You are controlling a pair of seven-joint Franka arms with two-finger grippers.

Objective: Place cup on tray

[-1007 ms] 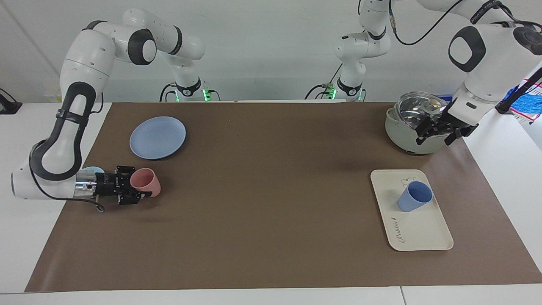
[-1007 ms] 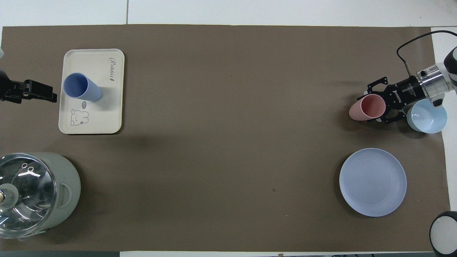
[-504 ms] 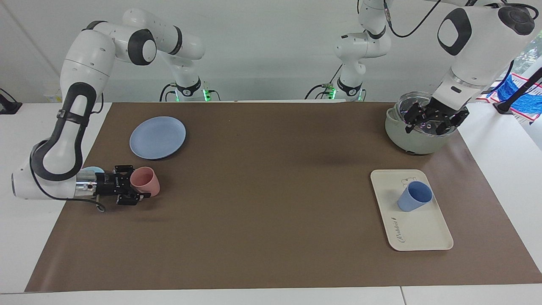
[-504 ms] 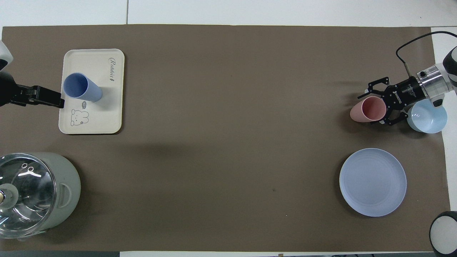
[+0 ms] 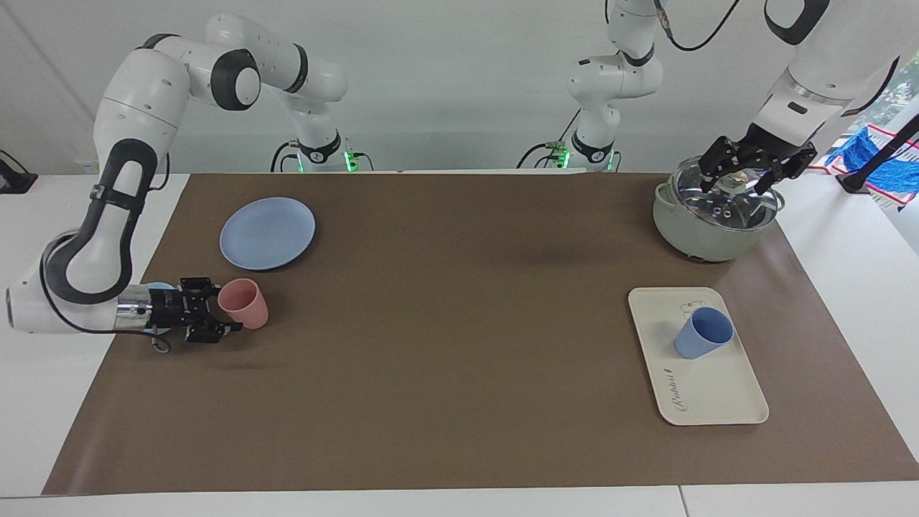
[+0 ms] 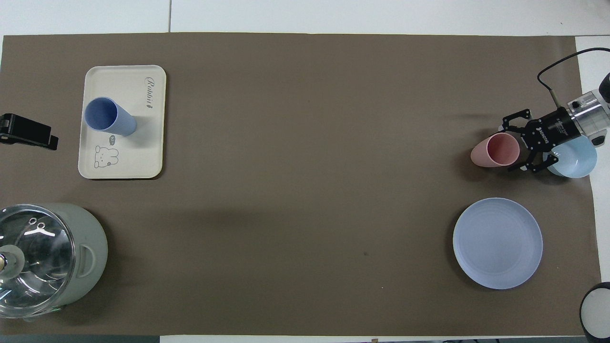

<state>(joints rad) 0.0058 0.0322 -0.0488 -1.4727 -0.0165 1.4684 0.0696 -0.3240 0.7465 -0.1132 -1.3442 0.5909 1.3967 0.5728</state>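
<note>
Surface: brown mat (image 5: 459, 345) over a white table, with 2 white robot arms based along one long edge.
Tray: cream tray (image 5: 711, 395) (image 6: 124, 81) lies flat at the left arm's end of the table; the script and a small bear drawing are readable on it.
Cup: blue cup (image 5: 702, 332) (image 6: 108, 116) stands upright on the tray, mouth up, with nothing gripping it.
Left gripper: left gripper (image 5: 747, 166) hangs in the air at the table's left end, fingers spread apart and empty; in the overhead view only a dark tip (image 6: 28, 137) shows, cut off by the picture's edge.
Pot lid: clear glass lid (image 5: 725, 201) sits on the pot, partly cut off in the overhead view.
Right gripper: right gripper (image 5: 215, 316) (image 6: 522, 147) lies low and slanted down at the right arm's end, fingers apart, just beside the pink cup (image 5: 244, 303) (image 6: 495, 150); whether they touch it is unclear.
Bowl: light-blue bowl (image 6: 574, 159) is partly hidden under the right gripper.
Plate: round blue plate (image 5: 267, 233) (image 6: 497, 243) lies nearer the robots than the pink cup.
</note>
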